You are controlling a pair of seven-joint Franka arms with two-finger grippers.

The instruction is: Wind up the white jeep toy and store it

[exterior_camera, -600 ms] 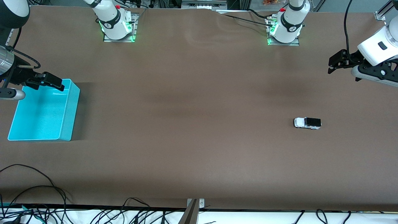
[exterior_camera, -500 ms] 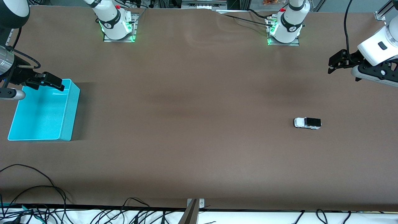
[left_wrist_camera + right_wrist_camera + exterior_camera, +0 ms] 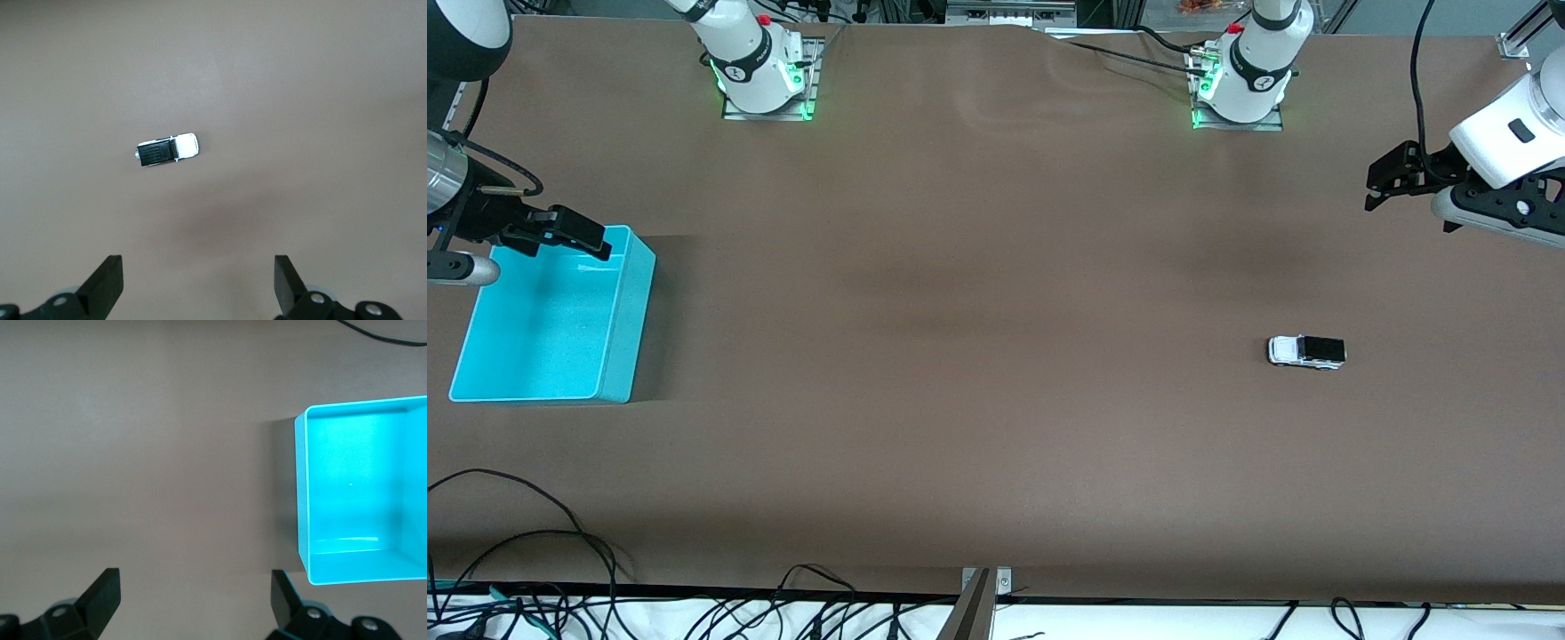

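The white jeep toy with its black roof rests alone on the brown table toward the left arm's end; the left wrist view shows the jeep too. My left gripper hangs high over the table at that end, open and empty, its fingertips spread wide over bare table. Over the far rim of the cyan bin at the right arm's end hangs my right gripper, likewise open with nothing held. In the right wrist view the bin is empty.
Both arm bases stand along the table's far edge. Loose black cables lie past the near edge. A metal bracket sticks up at the middle of the near edge.
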